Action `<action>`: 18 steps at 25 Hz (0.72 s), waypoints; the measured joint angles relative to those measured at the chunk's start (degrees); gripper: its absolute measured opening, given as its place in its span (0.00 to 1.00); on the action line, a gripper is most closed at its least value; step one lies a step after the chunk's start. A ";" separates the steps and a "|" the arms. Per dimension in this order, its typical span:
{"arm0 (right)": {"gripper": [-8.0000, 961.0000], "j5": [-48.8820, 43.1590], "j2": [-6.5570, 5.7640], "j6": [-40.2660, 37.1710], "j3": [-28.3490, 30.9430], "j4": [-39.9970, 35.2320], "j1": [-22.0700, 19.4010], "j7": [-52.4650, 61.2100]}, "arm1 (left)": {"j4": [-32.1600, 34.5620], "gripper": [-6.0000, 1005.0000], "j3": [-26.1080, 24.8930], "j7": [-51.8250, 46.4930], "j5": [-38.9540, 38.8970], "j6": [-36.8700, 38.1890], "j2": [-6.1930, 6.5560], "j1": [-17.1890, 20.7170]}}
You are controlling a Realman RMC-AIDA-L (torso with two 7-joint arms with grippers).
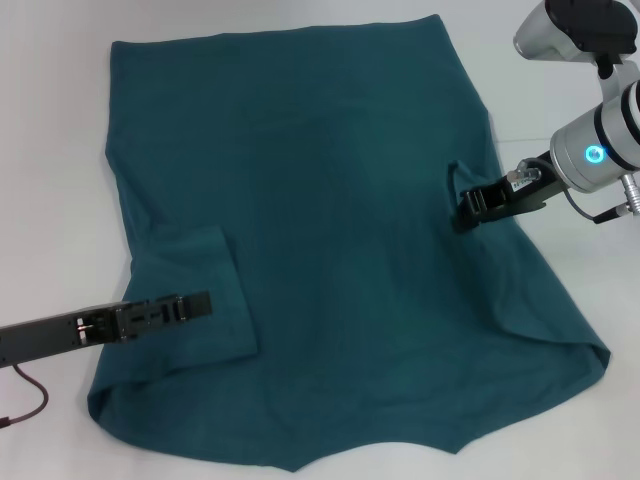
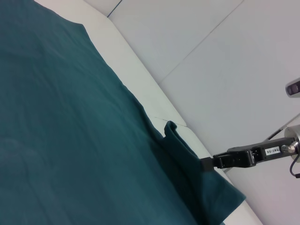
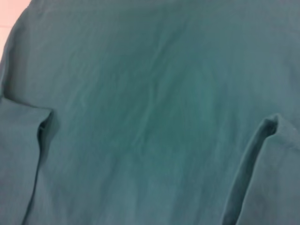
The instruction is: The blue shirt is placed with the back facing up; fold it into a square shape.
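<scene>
While spread on a white table (image 1: 60,150), the blue shirt (image 1: 330,200) lies flat.

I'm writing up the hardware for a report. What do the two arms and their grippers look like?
The left gripper is a long, flat black bar with small white marks; a dark reddish cable hangs beneath it. The right gripper is black with a small white label, mounted on a silver cylindrical wrist with a glowing cyan ring light.

My wrist camera shows the blue shirt (image 3: 154,117) filling nearly all I see; 2 folded-over flaps lie on it at opposite sides; a pale surface (image 3: 11,14) shows at 1 corner.
</scene>
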 joint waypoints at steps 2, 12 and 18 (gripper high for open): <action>0.11 0.65 -0.02 -0.08 0.23 0.01 -0.20 -0.03 | 0.00 0.83 0.00 0.00 0.00 0.00 0.00 -0.01; 0.31 8.96 -2.62 -3.67 2.66 0.14 -3.26 -0.60 | 0.02 0.83 -0.20 -2.54 0.01 -0.05 0.16 0.04; 0.45 15.32 -5.54 -9.84 5.67 -0.54 -7.39 -1.90 | 0.38 0.83 -3.14 -14.83 0.68 2.29 1.67 0.98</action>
